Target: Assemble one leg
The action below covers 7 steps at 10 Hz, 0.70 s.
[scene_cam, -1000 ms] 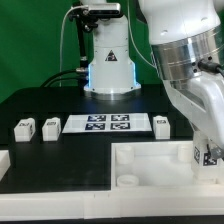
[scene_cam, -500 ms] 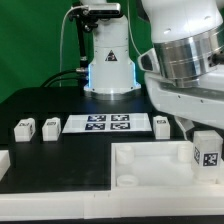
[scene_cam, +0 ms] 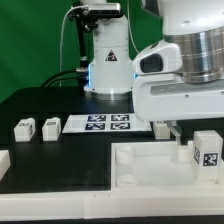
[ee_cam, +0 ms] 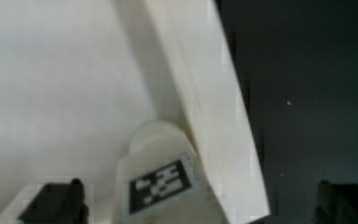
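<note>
The leg [scene_cam: 207, 150] stands upright at the tray's [scene_cam: 150, 162] corner. The gripper [ee_cam: 202, 203] hangs over that tray corner, fingers [ee_cam: 59, 200] spread wide, holding nothing.

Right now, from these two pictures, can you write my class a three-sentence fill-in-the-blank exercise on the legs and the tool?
1. The number of legs at the exterior view's left of the marker board is ___.
2. The leg on the tray's corner stands ___.
3. The tool is ___, gripping nothing.

Missing words: two; upright; open.
</note>
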### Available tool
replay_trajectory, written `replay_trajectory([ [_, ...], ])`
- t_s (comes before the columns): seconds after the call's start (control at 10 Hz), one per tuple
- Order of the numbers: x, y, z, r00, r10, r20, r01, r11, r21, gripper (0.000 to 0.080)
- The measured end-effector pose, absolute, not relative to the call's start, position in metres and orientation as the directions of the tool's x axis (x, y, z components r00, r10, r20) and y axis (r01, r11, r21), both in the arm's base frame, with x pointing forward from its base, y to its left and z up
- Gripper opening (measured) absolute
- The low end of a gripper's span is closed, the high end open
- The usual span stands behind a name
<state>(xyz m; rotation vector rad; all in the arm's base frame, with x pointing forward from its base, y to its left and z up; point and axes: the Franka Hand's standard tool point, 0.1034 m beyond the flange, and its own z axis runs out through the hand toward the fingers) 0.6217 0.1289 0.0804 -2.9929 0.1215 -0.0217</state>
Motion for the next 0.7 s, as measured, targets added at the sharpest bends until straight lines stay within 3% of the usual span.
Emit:
replay_trajectory([
  [0.1,0.6261,0.1228,0.0792,0.996,0.068,0.051,0.075,-0.987,-0.145,0.0648],
  [0.3,0.6259,0.1158,0.0752,0.996,0.069,0.047,0.076,-0.987,-0.145,0.0648],
  [0.5,0.6258,0.1158,0.0749,0.997,0.066,0.046,0.072,-0.987,-0.146,0.0411],
  [0.6,0.6257,0.1161,0.0750,0.999,-0.039,0.030,-0.034,-0.988,-0.152,0.0411],
  [0.7,0.6258,0.1145,0.0745,0.991,-0.132,0.016,-0.128,-0.980,-0.152,0.0297],
])
